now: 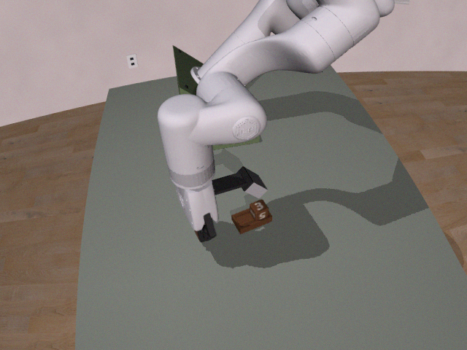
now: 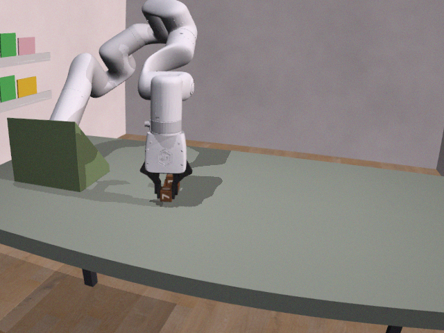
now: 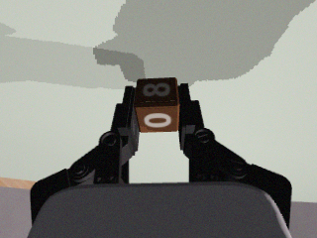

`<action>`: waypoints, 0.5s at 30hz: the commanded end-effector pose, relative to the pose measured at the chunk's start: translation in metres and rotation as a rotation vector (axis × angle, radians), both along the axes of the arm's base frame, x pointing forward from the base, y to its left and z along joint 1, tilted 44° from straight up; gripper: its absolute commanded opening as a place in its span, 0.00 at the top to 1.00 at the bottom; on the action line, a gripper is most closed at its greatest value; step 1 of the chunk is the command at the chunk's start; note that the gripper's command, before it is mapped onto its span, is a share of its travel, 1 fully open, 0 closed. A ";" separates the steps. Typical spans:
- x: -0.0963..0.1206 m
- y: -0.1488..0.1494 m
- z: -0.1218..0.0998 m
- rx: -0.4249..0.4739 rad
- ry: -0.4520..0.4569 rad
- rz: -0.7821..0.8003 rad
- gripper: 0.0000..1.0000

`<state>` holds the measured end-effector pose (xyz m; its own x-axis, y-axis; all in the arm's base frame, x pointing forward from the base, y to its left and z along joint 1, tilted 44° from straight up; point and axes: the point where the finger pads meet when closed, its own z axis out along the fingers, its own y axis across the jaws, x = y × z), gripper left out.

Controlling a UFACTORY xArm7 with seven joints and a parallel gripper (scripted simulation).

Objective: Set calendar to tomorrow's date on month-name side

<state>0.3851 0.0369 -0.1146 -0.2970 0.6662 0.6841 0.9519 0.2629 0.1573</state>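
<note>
My gripper (image 1: 206, 234) (image 2: 166, 193) (image 3: 158, 98) is shut on a brown cube. That cube (image 2: 166, 195) (image 3: 158, 106) shows a 7 on its side in the exterior view and a 0 and an 8 in the wrist view, both lying sideways there. It is at or very near the table top, outside the tray. The brown tray (image 1: 252, 226) lies on the table beside the gripper, to its right in the top view. The other cube (image 1: 259, 210) (image 2: 170, 177) is in the tray's right end, with a 3 on top and a 5 on a side. The tray's left part is empty.
A dark bracket with a box (image 1: 243, 179) juts from the wrist, above and behind the tray in the top view. A green wedge-shaped block (image 1: 241, 144) (image 2: 43, 154) stands farther back, near the arm's base.
</note>
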 end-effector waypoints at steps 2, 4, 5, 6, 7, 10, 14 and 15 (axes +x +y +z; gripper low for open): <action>0.005 -0.030 0.029 -0.003 -0.004 -0.003 0.73; 0.006 -0.040 0.040 -0.003 -0.004 -0.003 0.73; 0.006 -0.045 0.045 -0.003 -0.004 -0.003 0.73; 0.006 -0.045 0.045 -0.003 -0.004 -0.003 0.73; 0.006 -0.045 0.045 -0.003 -0.004 -0.003 0.73; 0.007 -0.055 0.055 -0.003 -0.004 -0.003 0.73; 0.008 -0.060 0.060 -0.003 -0.004 -0.003 0.73; 0.008 -0.060 0.060 -0.003 -0.004 -0.003 0.73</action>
